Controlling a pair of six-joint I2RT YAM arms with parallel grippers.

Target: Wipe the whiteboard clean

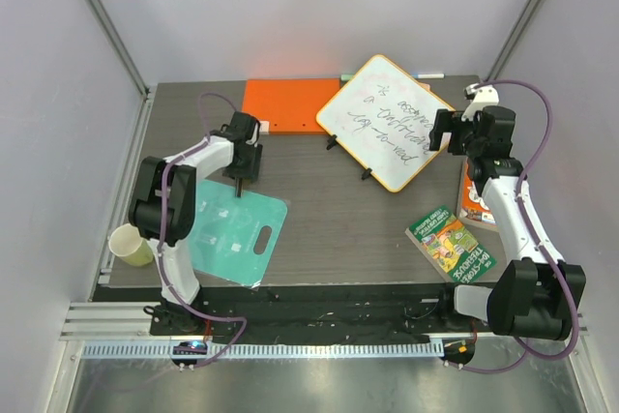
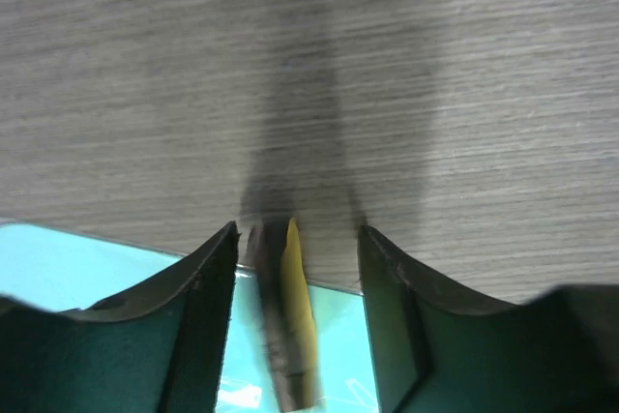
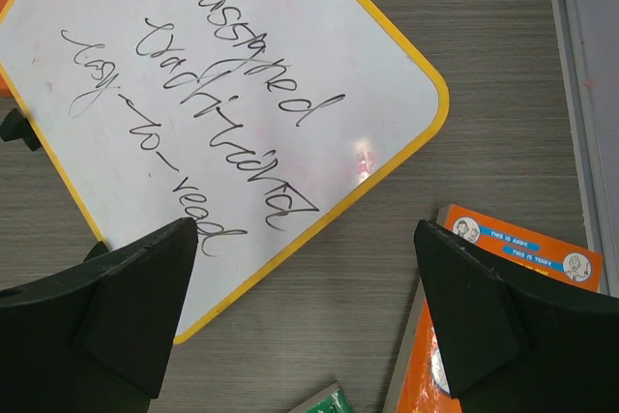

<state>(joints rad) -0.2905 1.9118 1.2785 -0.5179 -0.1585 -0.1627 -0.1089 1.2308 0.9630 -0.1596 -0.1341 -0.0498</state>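
Observation:
The whiteboard [image 1: 385, 121] [image 3: 242, 65], white with a yellow rim and black feet, lies turned at an angle at the back right and carries dark handwriting. My right gripper [image 1: 447, 132] [image 3: 306, 227] hovers open over its right corner with nothing between the jaws. On the left, my left gripper [image 1: 242, 163] [image 2: 299, 231] points down at the table with a thin dark-and-yellow eraser [image 1: 236, 184] [image 2: 290, 316] between its jaws. The eraser stands on edge at the border of a teal folder [image 1: 237, 234] [image 2: 87, 263]. A gap shows on each side of the eraser.
A flat orange folder [image 1: 285, 105] lies behind the left gripper, touching the whiteboard's left corner. A paper cup [image 1: 131, 245] stands at the left table edge. A green book [image 1: 450, 244] and an orange book [image 1: 474, 202] [image 3: 522, 268] lie near the right arm.

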